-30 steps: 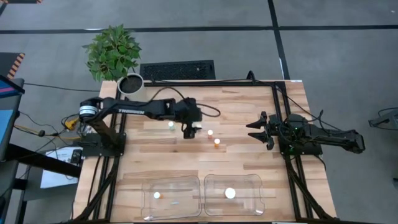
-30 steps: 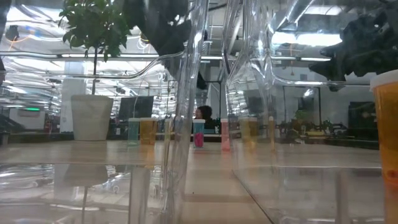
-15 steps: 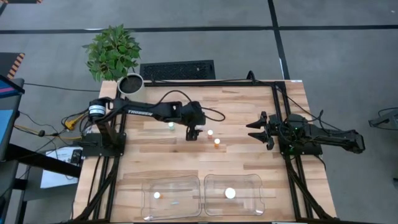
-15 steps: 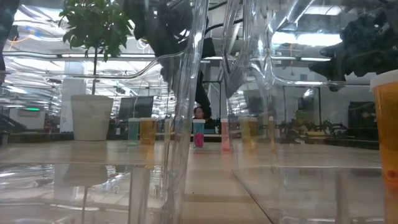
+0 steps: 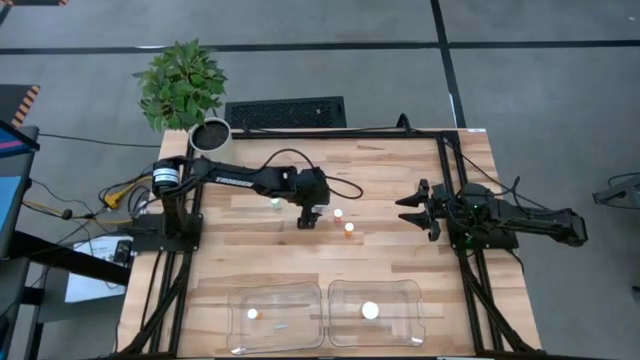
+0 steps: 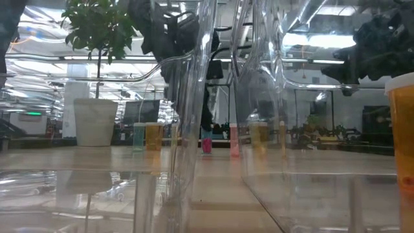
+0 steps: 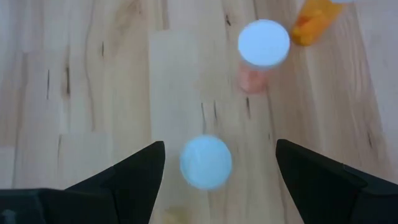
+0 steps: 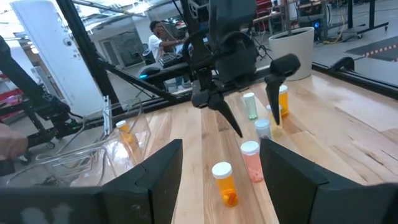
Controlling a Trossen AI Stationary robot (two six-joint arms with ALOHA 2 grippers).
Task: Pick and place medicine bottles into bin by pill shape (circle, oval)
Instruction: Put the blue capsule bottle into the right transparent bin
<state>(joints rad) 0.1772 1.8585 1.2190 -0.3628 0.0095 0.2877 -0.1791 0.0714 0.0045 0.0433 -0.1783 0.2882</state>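
The left pincer hangs over the table with fingers spread wide around a white-capped medicine bottle (nothing gripped), a pink-bodied bottle and an orange bottle just beyond. The right pincer waits open near the table's right edge.

L gripper over bottle, bins in front
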